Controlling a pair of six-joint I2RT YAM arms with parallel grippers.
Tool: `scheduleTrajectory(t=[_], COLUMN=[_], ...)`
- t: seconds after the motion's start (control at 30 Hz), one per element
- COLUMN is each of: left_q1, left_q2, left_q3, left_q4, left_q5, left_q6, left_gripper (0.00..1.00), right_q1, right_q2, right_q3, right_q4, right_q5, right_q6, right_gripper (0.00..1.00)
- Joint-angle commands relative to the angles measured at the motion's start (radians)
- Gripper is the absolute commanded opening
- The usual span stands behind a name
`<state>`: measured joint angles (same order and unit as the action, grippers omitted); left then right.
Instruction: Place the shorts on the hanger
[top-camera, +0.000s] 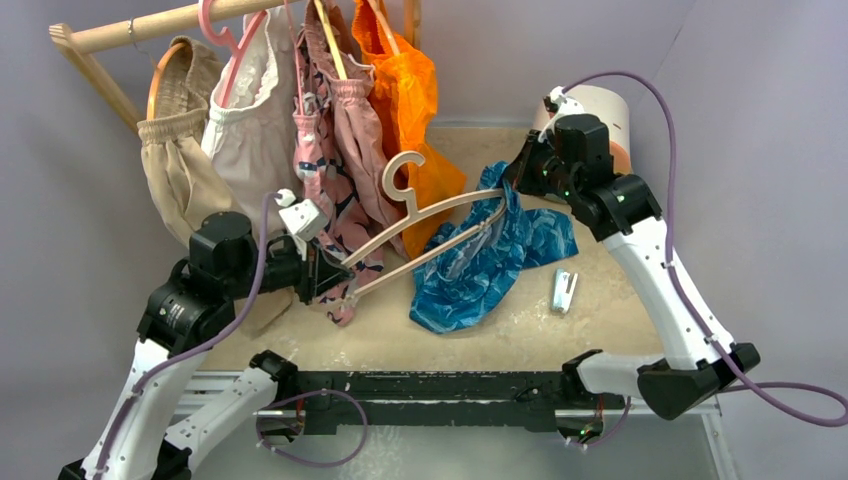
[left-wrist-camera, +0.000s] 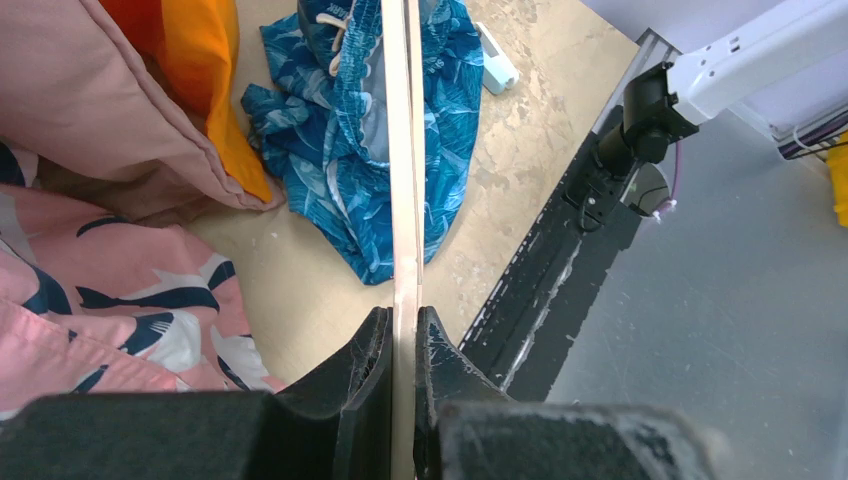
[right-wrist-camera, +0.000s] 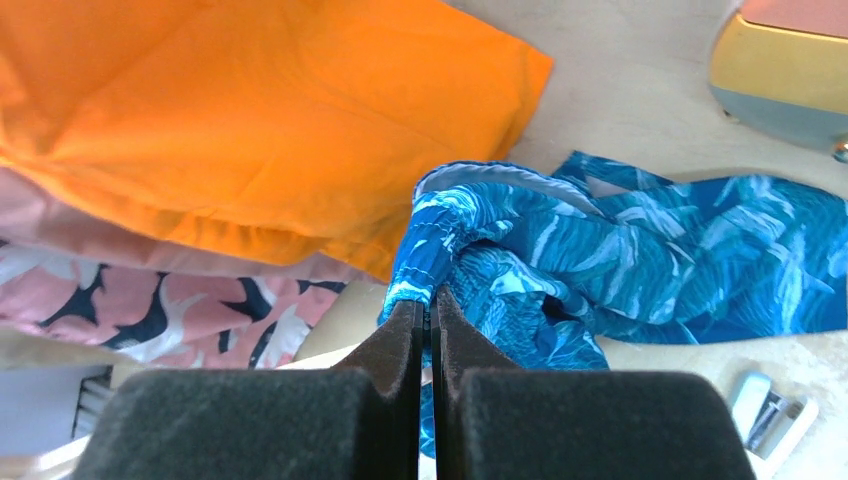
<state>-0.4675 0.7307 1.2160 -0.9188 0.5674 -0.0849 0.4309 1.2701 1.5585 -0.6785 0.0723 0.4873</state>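
The table (top-camera: 600, 330) lies under both grippers. Behind the left fingers stands a wooden rack (top-camera: 150, 25) hung with clothes. An orange garment (top-camera: 405, 90) hangs between the two sets of fingers, further back. Pink shorts (top-camera: 340, 190) hang just beside the left fingers.

The blue shorts (top-camera: 500, 260) are held up at the waistband by the right gripper (right-wrist-camera: 428, 305). Its fingers are closed tight on a bunched fold of the elastic. The rest of the cloth falls from those fingers onto the table, spreading toward the left fingers.

The hanger (left-wrist-camera: 400, 200) is clamped at one end by the left gripper (left-wrist-camera: 402, 325). Its fingers are pressed on either side of the thin wood. From there it reaches straight out, off the table, across the shorts to the right fingers. Whether its bar passes through the cloth cannot be told.

A small white item (top-camera: 564, 290) lies on the table below the right fingers, beside the shorts.
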Motion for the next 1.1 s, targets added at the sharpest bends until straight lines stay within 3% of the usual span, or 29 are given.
scheduleTrajectory(t=[0.0, 0.33, 0.47, 1.07], left_q1=[-0.004, -0.003, -0.003, -0.005], left_q2=[-0.004, -0.001, 0.003, -0.051], left_q3=[-0.033, -0.022, -0.022, -0.148], left_q4=[0.192, 0.281, 0.306, 0.612], left_q5=[-0.024, -0.181, -0.156, -0.091], left_q6=[0.017, 0.062, 0.066, 0.108], left_gripper=[0.0, 0.0, 0.0, 0.0], right_q1=[-0.002, -0.001, -0.001, -0.001], right_q2=[-0.051, -0.036, -0.02, -0.053], right_q3=[0.056, 0.242, 0.305, 0.274], right_q4=[0.069, -0.116, -0.159, 0.101], right_q5=[-0.119, -0.066, -0.029, -0.576], right_q6=[-0.051, -0.115, -0.13, -0.003], right_gripper=[0.0, 0.0, 0.0, 0.0])
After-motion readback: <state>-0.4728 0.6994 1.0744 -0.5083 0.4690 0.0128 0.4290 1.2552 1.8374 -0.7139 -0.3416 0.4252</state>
